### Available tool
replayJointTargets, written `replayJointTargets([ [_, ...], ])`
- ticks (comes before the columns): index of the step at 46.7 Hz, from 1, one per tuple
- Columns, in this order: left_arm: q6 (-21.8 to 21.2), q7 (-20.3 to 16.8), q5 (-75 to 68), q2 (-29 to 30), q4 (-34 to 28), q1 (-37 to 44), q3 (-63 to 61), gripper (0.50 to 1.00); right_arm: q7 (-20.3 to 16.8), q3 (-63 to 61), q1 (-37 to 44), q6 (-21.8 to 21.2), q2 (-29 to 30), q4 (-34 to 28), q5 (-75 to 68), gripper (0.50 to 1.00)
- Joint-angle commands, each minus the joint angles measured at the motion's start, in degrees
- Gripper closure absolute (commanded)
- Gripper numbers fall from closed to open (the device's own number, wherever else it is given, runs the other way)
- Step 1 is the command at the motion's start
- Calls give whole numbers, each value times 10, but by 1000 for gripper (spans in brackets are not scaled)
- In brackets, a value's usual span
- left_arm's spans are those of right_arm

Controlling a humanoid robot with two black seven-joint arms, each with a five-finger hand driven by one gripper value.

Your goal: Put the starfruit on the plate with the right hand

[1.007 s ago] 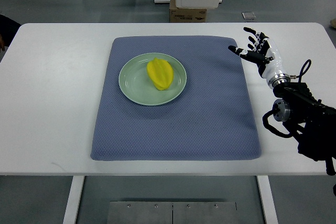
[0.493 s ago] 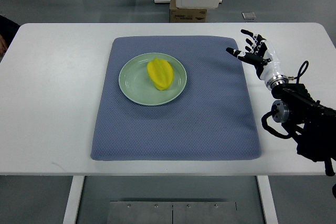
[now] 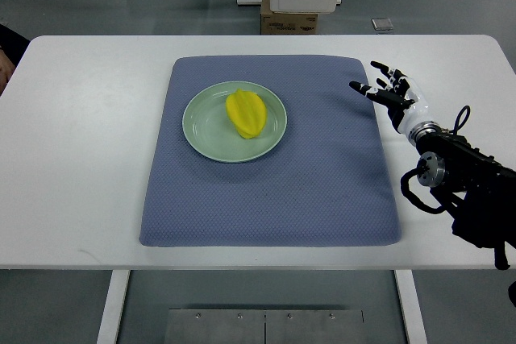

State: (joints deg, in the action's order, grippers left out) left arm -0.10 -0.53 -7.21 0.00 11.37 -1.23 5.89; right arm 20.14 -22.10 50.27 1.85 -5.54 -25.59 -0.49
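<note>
Starfruit (image 3: 246,113) lay on the plate (image 3: 201,130), a little right of its centre and wholly inside the rim, so I judged the placing step itself complete. The plate sat on the upper left part of the mat (image 3: 322,175), which covered the middle of the worktop (image 3: 81,142). My right robot hand (image 3: 389,92) hovered at the mat's right edge, well apart from the plate, its fingers spread and holding nothing. My left arm was out of view.

Step in hand, as I read it: withdrawal after release. The next move called only for drawing the robot hand back toward the right side of the worktop, with fingers kept clear of the mat so that the cloth was not dragged and the plate not shifted. No further grasp appeared necessary.

Edges and open room: the bare strip of worktop to the right of the mat was narrow, and my forearm with its cables (image 3: 463,191) already reached past the worktop's right and near edges. To the left of the plate and below it the mat was bare, and the worktop beyond the mat's left edge was bare too. A box (image 3: 289,18) stood on the floor beyond the far edge, outside any path I needed.
</note>
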Motion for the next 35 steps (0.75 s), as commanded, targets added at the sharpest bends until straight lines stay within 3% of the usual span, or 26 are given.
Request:
replayJointTargets([
  [1, 0, 0, 0, 0, 1, 0, 0, 500, -1, -5, 1, 0, 3, 4, -2, 500],
  [35, 0, 0, 0, 0, 0, 0, 0, 500, 0, -55, 2, -1, -3, 4, -2, 500],
])
